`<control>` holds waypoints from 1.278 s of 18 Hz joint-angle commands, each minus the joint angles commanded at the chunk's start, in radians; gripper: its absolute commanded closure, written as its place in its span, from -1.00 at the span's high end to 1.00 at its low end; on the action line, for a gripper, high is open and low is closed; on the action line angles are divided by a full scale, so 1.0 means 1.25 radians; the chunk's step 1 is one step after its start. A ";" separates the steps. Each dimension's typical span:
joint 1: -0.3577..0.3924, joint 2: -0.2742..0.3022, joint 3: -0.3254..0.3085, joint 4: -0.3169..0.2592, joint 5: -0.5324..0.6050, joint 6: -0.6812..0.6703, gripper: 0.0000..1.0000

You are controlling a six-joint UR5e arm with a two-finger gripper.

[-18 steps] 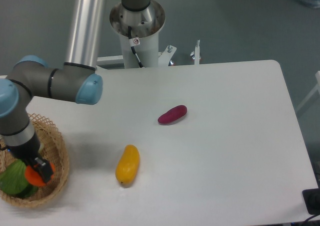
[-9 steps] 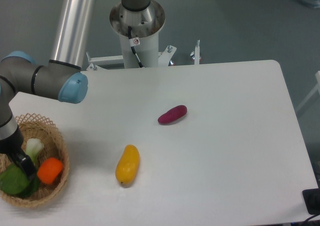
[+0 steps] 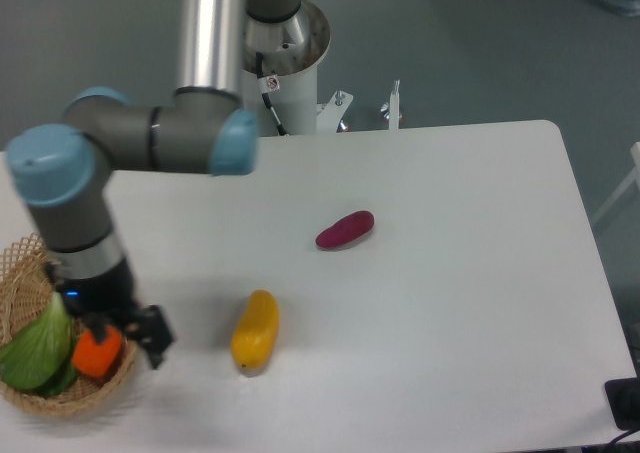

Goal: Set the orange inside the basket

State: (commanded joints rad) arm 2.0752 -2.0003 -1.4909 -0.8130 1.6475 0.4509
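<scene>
One orange [image 3: 97,352] lies inside the basket [image 3: 70,398], beside a green leafy vegetable [image 3: 35,347]. The gripper [image 3: 125,336] hangs over the basket's right rim with fingers spread, gripping nothing. A yellow fruit [image 3: 255,329] and purple sweet potato [image 3: 345,229] lie on the table [image 3: 450,273].

- The bench [image 3: 470,303] is open on its whole right half.
- Two obstacles lie near the middle: a yellow fruit [image 3: 255,330] and a purple sweet potato [image 3: 345,229], well apart.
- Over the basket [image 3: 60,398] at the left edge, the arm [image 3: 85,233] and its claw [image 3: 125,331] block the way.
</scene>
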 joint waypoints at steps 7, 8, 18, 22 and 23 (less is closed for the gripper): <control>0.198 -0.004 -0.098 -0.001 -0.006 0.255 1.00; 0.207 0.000 -0.102 -0.004 -0.007 0.276 1.00; 0.236 0.001 -0.134 -0.009 -0.001 0.312 1.00; 0.248 0.011 -0.135 -0.009 0.000 0.344 1.00; 0.246 0.010 -0.138 -0.007 0.000 0.344 1.00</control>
